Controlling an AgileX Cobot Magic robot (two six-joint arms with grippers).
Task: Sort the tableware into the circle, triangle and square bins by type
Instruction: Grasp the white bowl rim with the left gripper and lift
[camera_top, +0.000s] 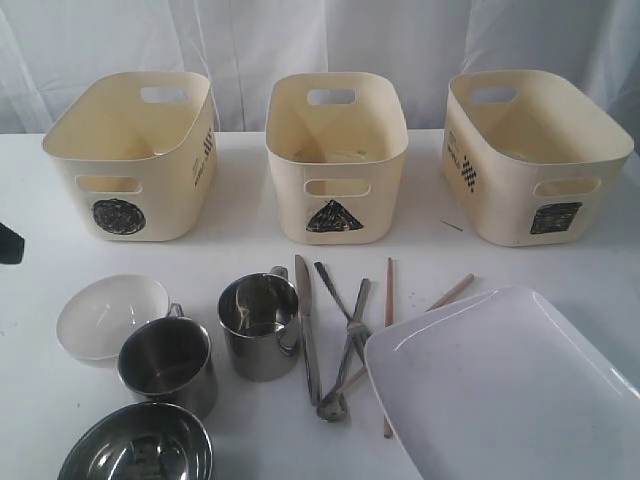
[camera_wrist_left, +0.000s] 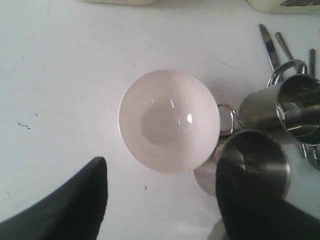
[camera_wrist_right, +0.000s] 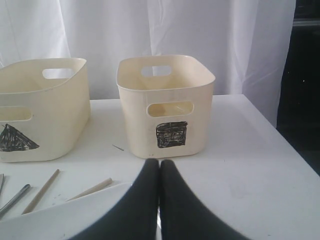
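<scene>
The left end effector hangs over the counter with its two dark fingers spread apart. In the left wrist view, the white bowl sits upright just ahead of the gap between them and is not touched. One finger overlaps the nearer mug. This mug's handle meets the bowl's rim. The second mug stands just behind it.

The right end effector has its fingers pressed together and holds nothing. It points at the square bin, with the plate rim beside it.

Only the exterior view gives the whole layout. The circle bin, triangle bin and square bin stand in a row at the back, left to right. In front of them are the white bowl at left, the two mugs and a steel bowl at the near edge.

At centre, a knife lies beside a crossed fork and spoon. One of the chopsticks lies straight. The other is slanted and its end goes under the large plate at right.

The right wrist view shows the square mark close up, along with part of the triangle bin.
</scene>
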